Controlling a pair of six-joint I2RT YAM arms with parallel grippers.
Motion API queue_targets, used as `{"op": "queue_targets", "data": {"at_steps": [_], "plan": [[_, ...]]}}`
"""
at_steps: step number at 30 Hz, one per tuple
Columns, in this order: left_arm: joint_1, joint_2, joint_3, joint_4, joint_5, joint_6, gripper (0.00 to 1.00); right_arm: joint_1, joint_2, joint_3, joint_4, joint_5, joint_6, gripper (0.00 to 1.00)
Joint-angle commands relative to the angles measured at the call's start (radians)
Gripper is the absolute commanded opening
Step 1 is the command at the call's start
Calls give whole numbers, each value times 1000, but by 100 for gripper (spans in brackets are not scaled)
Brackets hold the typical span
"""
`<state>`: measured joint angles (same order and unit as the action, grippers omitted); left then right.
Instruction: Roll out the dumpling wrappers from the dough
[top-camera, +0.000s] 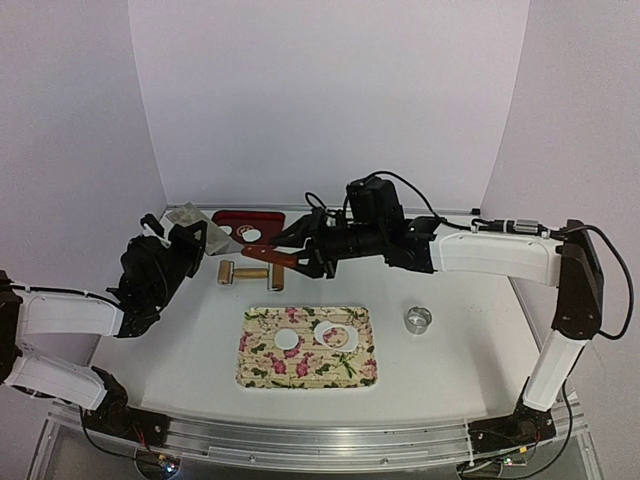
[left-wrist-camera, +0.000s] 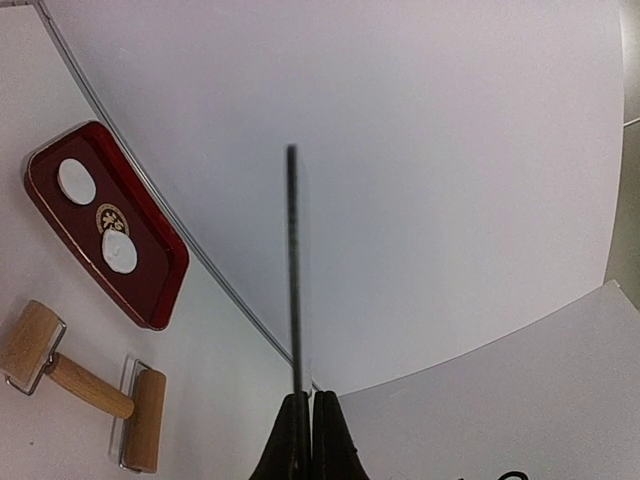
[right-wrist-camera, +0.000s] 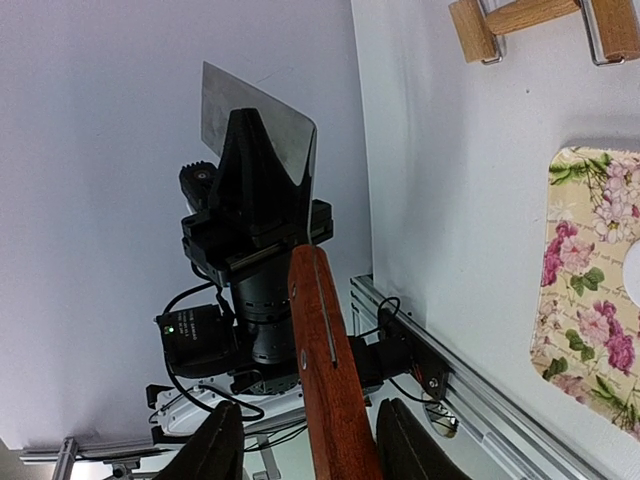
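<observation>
My left gripper (top-camera: 188, 230) is shut on the metal blade (left-wrist-camera: 292, 270) of a spatula and holds it above the table. The spatula's red-brown wooden handle (right-wrist-camera: 330, 370) lies between the wide-apart fingers (right-wrist-camera: 215, 445) of my open right gripper (top-camera: 295, 255); they do not touch it. Two dumpling wrappers (left-wrist-camera: 76, 180) (left-wrist-camera: 119, 252) lie in a dark red tray (left-wrist-camera: 150, 260). One more wrapper (top-camera: 287, 339) lies on the floral tray (top-camera: 255, 370), beside the flat leftover dough with a hole (top-camera: 335, 335).
A wooden rolling pin (top-camera: 250, 272) lies on the table between the red tray (top-camera: 270, 217) and the floral tray. A metal ring cutter (top-camera: 418, 320) stands right of the floral tray. White walls enclose the table at back and sides.
</observation>
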<state>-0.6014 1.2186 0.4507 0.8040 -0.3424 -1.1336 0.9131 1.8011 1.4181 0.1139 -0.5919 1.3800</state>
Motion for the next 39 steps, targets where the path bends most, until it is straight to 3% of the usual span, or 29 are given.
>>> {"op": "queue_targets", "data": {"at_steps": [1, 4, 12, 14, 20, 27, 34, 39], "plan": [[-22, 0, 35, 21, -43, 49, 0, 2, 3, -2, 104, -18, 30, 46], [-36, 9, 40, 18, -63, 48, 0, 3, 9, -5, 123, -21, 43, 42], [-51, 6, 16, 27, -44, 46, 0, 2, -7, -32, 149, 22, 61, 4], [-52, -2, 6, 27, -21, 48, 0, 2, -28, -59, 158, 61, 61, 0], [-52, -9, 9, -35, 95, 27, 15, 3, -92, -139, 190, 175, 54, 0], [-48, 5, -25, -15, 139, -50, 36, 2, -74, -135, 190, 137, 40, 0], [3, -26, -46, -51, 160, -124, 40, 2, -99, -133, 127, 133, -13, 0], [47, -21, -27, -103, 230, -161, 34, 3, -106, -124, 88, 115, -41, 0]]}}
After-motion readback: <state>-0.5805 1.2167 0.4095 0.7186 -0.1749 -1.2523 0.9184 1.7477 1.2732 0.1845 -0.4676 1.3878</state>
